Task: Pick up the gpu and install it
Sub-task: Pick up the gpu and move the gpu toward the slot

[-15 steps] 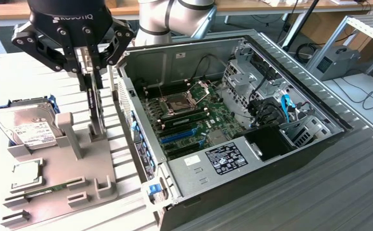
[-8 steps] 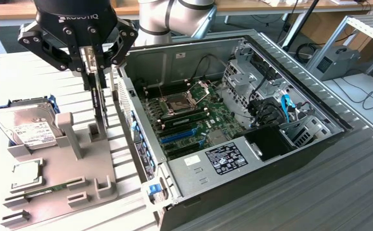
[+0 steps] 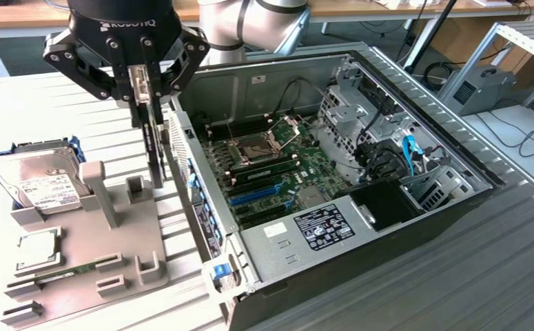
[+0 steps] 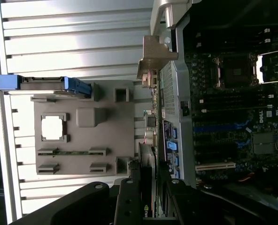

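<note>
Exterior view: the gpu (image 3: 157,155) hangs on edge, pinched in the claw (image 3: 149,110) above the grey holder (image 3: 92,241), at nine o'clock of the open case (image 3: 359,276). Pickup looks done; installing remains.

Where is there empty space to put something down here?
The bare slatted table on the exterior view's right of the computer case is free, and the strip beyond the hard drive. It is crowded at the gray holder, where the gripper holds the gpu beside the case.
</note>
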Motion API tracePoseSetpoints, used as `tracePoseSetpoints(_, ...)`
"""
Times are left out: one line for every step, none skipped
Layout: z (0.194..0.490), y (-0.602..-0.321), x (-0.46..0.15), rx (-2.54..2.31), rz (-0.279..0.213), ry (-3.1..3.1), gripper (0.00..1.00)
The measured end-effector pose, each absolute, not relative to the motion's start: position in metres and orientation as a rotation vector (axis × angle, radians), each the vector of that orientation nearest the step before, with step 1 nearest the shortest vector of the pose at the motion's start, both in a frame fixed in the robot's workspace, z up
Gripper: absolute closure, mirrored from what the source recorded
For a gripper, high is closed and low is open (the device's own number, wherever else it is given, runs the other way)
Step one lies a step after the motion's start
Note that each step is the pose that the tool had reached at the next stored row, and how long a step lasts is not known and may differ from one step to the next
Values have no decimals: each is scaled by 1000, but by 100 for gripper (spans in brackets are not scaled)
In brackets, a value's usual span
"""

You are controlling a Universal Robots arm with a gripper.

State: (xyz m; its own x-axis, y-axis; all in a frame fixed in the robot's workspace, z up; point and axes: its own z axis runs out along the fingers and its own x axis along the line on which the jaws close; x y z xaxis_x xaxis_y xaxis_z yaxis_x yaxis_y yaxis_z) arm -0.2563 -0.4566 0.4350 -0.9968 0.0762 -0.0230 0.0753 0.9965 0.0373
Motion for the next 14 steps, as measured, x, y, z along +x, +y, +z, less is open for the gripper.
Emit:
tracePoseSetpoints(435,-457,-255,118,57,3114,74)
tracePoseSetpoints(435,-457,-254,118,57,3114,74)
tracePoseSetpoints(435,-457,-253,118,57,3114,74)
tracePoseSetpoints(435,-457,-251,118,57,3115,74)
tracePoseSetpoints(435,-457,-250,118,57,3114,74)
tracePoseSetpoints(435,-457,-249,118,57,3114,74)
tracePoseSetpoints(435,-457,-248,118,57,3114,74)
tracePoseSetpoints(435,-457,-247,118,57,3114,74)
tracePoseSetpoints(435,-457,-246,118,57,3114,74)
tracePoseSetpoints(435,-457,-245,118,57,3114,74)
tracePoseSetpoints(435,-457,-244,118,57,3115,74)
tracePoseSetpoints(435,-457,-243,118,57,3114,74)
tracePoseSetpoints(435,-457,-242,118,57,3115,74)
tracePoseSetpoints(435,-457,-241,118,57,3115,74)
